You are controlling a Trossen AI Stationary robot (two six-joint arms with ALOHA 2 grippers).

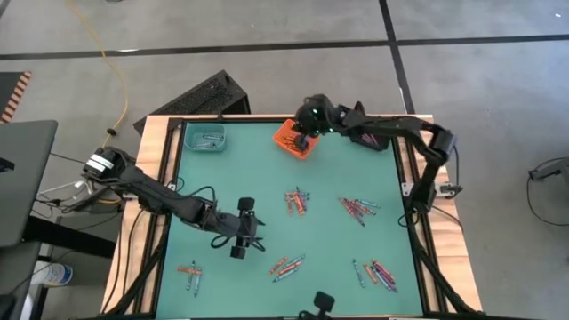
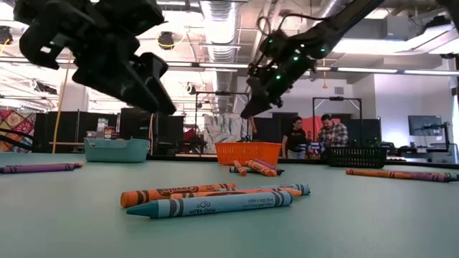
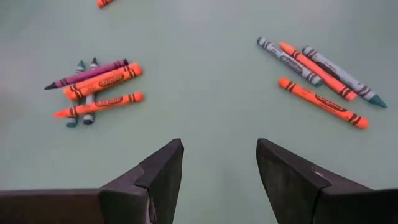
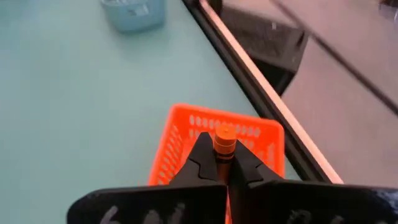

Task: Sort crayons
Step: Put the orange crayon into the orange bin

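Right wrist view shows the right gripper pinching an orange crayon upright over the orange bin. More crayons lie in little piles on the green table — the left gripper hangs above them, fingers apart and empty. Crayons look light, stiff and snappy, so grab one gently round its middle
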